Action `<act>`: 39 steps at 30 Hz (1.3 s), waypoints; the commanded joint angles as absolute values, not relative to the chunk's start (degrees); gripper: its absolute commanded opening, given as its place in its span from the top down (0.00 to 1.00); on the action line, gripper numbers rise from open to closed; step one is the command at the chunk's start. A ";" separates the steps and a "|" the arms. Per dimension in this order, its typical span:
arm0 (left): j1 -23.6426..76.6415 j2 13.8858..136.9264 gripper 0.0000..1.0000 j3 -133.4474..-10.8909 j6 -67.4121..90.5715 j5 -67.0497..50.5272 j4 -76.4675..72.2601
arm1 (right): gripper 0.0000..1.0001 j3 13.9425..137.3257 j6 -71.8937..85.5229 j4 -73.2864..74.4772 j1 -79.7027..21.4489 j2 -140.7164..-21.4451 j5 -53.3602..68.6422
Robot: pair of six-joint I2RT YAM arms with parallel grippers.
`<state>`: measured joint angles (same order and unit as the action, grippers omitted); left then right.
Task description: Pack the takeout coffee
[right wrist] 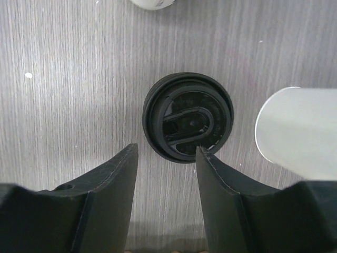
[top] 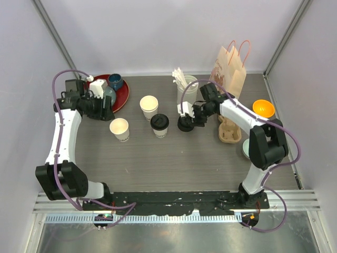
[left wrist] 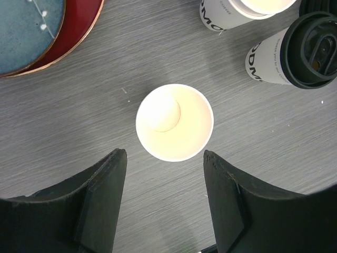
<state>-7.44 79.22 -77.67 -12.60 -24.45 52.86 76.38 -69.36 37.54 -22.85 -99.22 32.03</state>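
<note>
Three white paper cups stand mid-table. One open cup (top: pixel 119 128) (left wrist: pixel 175 122) lies just ahead of my left gripper (top: pixel 105 112) (left wrist: pixel 165 153), which is open and empty above the table. A second open cup (top: pixel 149 105) (left wrist: pixel 237 10) stands farther back. A third cup (top: pixel 159 125) (left wrist: pixel 295 52) wears a black lid. A loose black lid (top: pixel 185 125) (right wrist: pixel 188 117) lies flat on the table. My right gripper (top: pixel 188 117) (right wrist: pixel 166 150) is open just above it, the fingertips at the lid's near edge, holding nothing.
A red tray (top: pixel 124 97) (left wrist: pixel 79 31) with blue dishes sits back left. A white cylinder of sticks (top: pixel 187 87) (right wrist: pixel 300 132) stands right beside the loose lid. A tan cup carrier (top: pixel 230 129), a paper bag (top: pixel 231 66) and an orange bowl (top: pixel 263 108) are at right.
</note>
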 commanded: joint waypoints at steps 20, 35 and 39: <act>-8.70 82.71 0.36 -76.47 -13.27 -26.19 52.21 | 0.60 83.41 -86.13 44.39 -24.52 -108.37 28.91; -8.70 83.23 0.36 -76.46 -13.80 -26.98 52.56 | 0.67 82.88 -85.69 41.66 -26.28 -109.34 25.05; -8.70 83.67 0.36 -76.73 -13.97 -27.86 53.00 | 0.65 82.79 -85.78 39.73 -27.24 -108.99 24.00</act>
